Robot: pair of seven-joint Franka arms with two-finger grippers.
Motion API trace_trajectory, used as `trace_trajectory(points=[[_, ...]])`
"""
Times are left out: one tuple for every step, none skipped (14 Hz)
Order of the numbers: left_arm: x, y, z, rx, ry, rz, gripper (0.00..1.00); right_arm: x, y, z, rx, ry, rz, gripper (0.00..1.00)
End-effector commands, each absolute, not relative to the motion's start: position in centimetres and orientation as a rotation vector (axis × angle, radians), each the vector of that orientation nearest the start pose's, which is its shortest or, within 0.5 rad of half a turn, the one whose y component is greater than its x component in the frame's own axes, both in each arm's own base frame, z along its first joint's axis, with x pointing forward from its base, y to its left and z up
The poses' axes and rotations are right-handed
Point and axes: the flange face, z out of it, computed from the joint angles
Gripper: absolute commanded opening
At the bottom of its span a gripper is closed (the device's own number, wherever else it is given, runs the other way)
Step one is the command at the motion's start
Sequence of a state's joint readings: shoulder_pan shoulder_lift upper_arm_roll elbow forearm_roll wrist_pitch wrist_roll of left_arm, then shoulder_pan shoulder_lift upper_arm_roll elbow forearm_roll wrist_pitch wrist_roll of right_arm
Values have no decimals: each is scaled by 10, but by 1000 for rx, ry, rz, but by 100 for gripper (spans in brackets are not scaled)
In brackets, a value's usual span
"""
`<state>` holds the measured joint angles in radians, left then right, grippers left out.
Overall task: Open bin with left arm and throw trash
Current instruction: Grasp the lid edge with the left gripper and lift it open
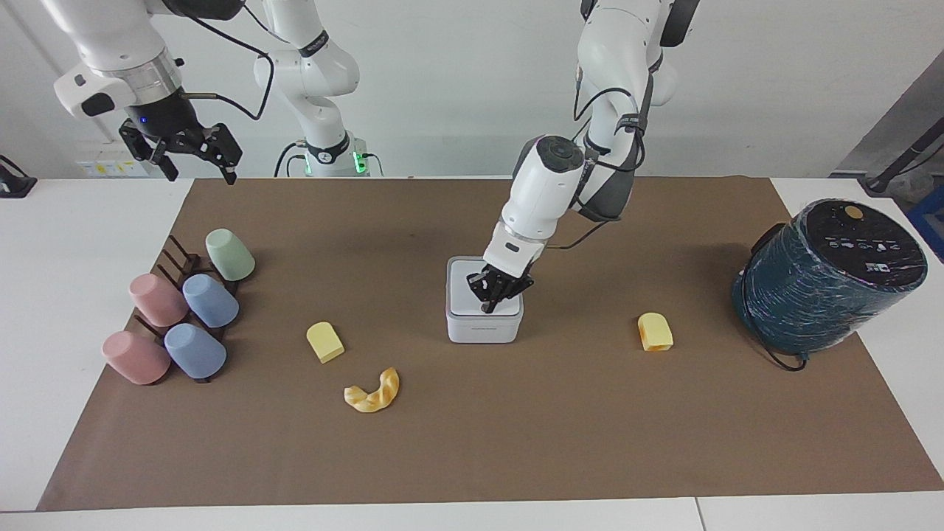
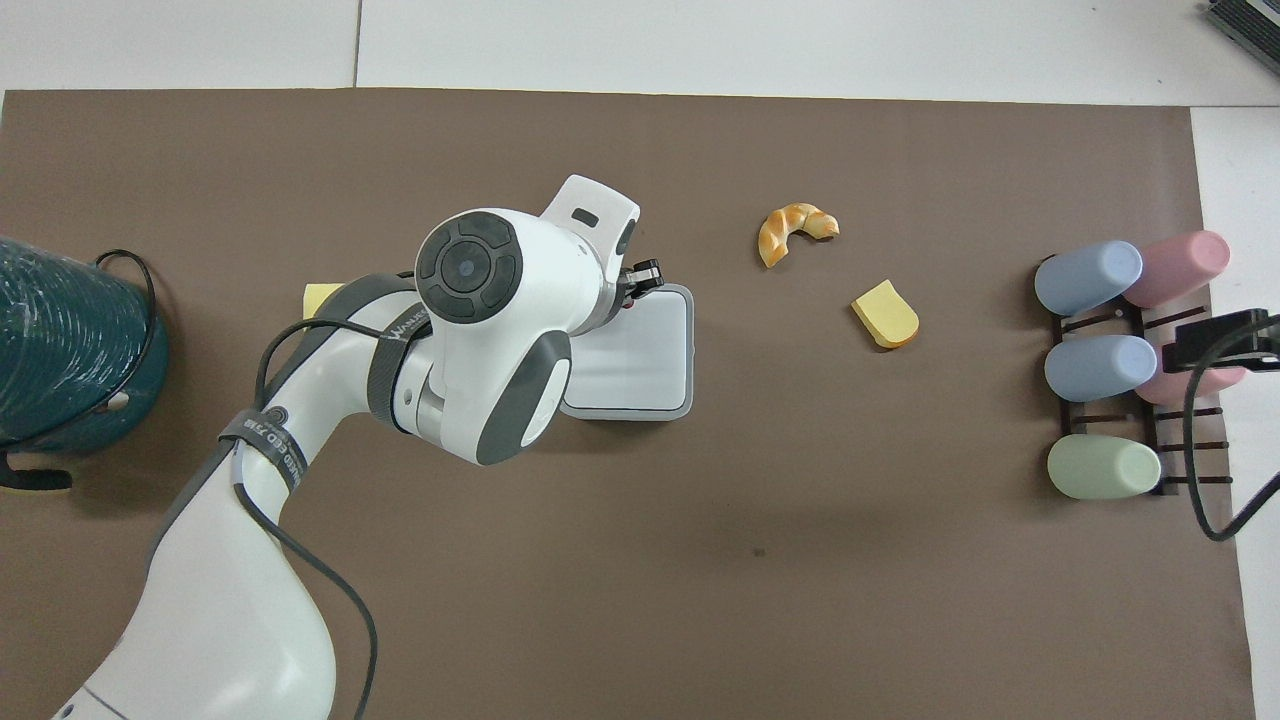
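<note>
- Bin (image 1: 483,324): smooth white plastic, slight sheen.
- Bench (image 1: 44,310) top white, smooth; brown mat (image 1: 516,428) matt, paper-like.
- Teal cylinder (image 1: 818,295): glossy film wrap, wrinkled.
- Cups (image 1: 210,300): matt pastel plastic.
- Croissant piece (image 1: 372,391): glossy golden.

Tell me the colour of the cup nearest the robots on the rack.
Pale green: the cup shows best in the facing view, at the rack's end nearest the robots.

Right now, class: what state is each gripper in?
Left gripper: down on the bin lid, fingers closed.
Right gripper: open, empty, waiting raised.
</note>
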<state>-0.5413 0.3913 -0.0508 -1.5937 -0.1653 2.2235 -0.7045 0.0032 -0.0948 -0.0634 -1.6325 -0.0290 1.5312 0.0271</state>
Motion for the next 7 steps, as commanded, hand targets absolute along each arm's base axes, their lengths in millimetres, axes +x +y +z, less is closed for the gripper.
trace_trajectory(points=[[580,-378,464,-3365,-366,-66,0,513,-38,646,-3150,146,18,100],[575,-378,475,-3355,-350,-30,0,514,-36,646,-3150,136,18,100],[570,-376,485,-3341,-338,9,0,514,-36,646,-3150,136,18,100],[566,-373,493,-3330,-332,32,0,514,-36,646,-3151,124,18,100],[559,-370,505,-3325,-324,45,0,513,-35,649,-3150,98,3,100],[551,-369,514,-3314,-306,72,0,515,-32,643,-3151,85,-11,100],[543,-367,518,-3288,-287,122,0,522,-20,636,-3148,48,-67,100]])
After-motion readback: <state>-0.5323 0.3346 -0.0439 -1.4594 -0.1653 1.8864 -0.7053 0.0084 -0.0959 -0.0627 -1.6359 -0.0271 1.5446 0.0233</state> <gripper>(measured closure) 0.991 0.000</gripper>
